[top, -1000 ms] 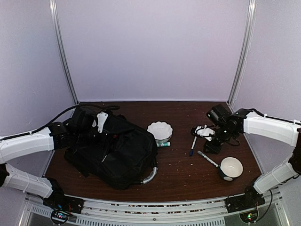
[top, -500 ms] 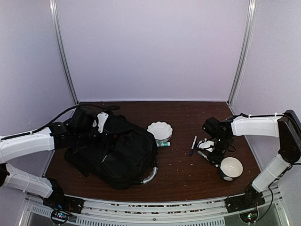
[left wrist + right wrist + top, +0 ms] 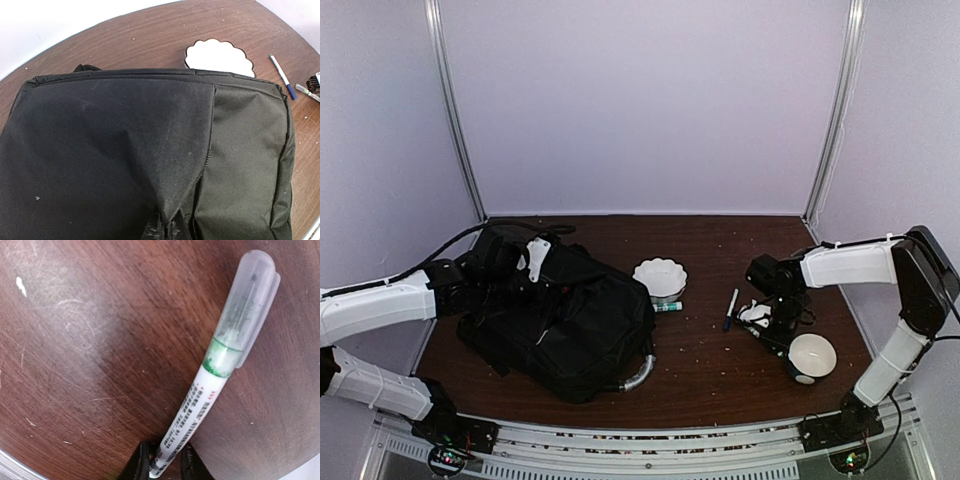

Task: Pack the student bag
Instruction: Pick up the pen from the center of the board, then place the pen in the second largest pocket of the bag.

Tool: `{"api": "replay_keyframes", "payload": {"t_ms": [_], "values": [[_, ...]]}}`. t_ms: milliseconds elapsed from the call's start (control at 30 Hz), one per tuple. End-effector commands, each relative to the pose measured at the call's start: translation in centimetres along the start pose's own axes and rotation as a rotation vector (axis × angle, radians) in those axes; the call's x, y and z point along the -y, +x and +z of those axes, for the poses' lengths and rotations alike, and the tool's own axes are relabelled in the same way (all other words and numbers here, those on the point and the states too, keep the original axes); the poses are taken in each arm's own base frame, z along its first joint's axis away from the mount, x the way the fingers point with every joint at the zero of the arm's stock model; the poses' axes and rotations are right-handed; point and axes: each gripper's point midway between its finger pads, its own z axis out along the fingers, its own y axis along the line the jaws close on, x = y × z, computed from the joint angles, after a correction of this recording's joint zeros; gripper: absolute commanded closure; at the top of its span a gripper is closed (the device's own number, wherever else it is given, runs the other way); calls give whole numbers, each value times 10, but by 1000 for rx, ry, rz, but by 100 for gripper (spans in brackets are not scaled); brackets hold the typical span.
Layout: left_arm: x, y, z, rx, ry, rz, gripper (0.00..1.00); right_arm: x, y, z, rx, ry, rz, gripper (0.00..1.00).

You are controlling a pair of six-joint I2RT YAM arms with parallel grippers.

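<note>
The student bag [image 3: 560,320], a large black backpack, lies on the left of the table and fills the left wrist view [image 3: 125,150]. My left gripper [image 3: 520,270] is at the bag's far left end, shut on a pinched fold of its fabric [image 3: 170,232]. My right gripper [image 3: 765,325] is down at the table on the right. Its two black fingers close on the tail end of a white marker with a green cap [image 3: 220,390], which lies on the wood [image 3: 767,338]; the gripper [image 3: 165,465] sits at the bottom of the right wrist view.
A white scalloped bowl [image 3: 660,277] stands beside the bag, with a teal marker [image 3: 667,307] in front of it. A blue pen [image 3: 731,308] lies left of my right gripper. A round white cup [image 3: 812,357] stands close on its right. The bag's silvery handle [image 3: 638,375] curves at its near edge.
My right gripper has come forward and down from beside the blue pen to the green-capped marker, and its fingers have narrowed around it. The left arm and bag have not moved.
</note>
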Motion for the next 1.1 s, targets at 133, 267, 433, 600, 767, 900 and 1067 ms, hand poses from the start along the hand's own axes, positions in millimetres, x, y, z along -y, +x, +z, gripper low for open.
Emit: {"api": "replay_keyframes", "payload": {"t_ms": [133,267,433,600,767,900,1067], "values": [[11,-53,-12,183,42,-3,100,15,-6,6,6,-9,102,88],[11,-51,-12,180,46,-1,100,18,-8,-1,20,-27,129,91],[10,-51,-13,185,41,-1,100,18,-12,-16,64,-32,140,92],[11,-51,-10,185,45,0,100,14,-19,-28,109,-62,151,94],[12,-51,-7,181,48,1,100,4,-34,-47,186,-114,154,96],[12,-53,-7,182,46,2,100,-11,-58,-78,273,-152,84,97],[11,-53,-8,193,40,10,100,-48,-106,-128,439,-307,-13,98]]}}
